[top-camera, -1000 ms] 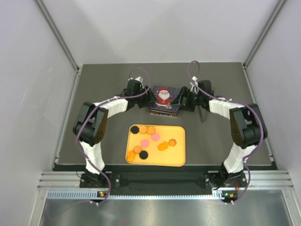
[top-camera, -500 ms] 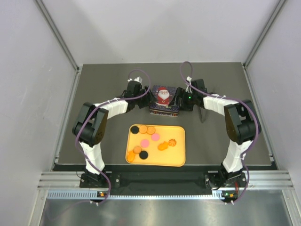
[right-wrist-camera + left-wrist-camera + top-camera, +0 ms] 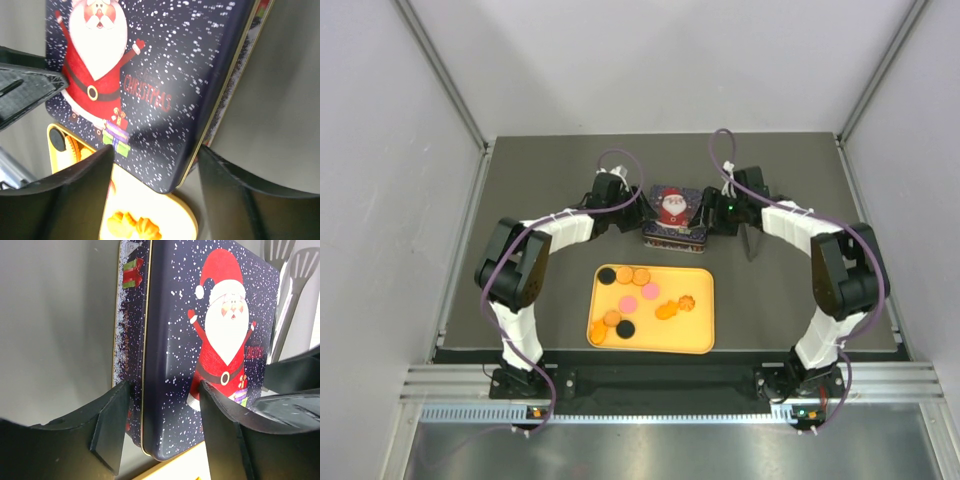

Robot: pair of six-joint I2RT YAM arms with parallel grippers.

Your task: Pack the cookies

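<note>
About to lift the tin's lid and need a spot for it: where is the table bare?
Bare table behind the tin, to the far edge. Narrower strips either side of the tray. Crowded: left gripper and right gripper flank the tin, a utensil by the right one, cookies dot most of the tray.

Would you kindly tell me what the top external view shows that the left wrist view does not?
Only the top external view shows the cookies and the whole yellow tray nearer the arm bases. Only the left wrist view shows the gift print on the side wall of the Santa tin, and that the left gripper is open, its fingers straddling that edge. Both show the tin's Santa lid and the left gripper beside it.
</note>
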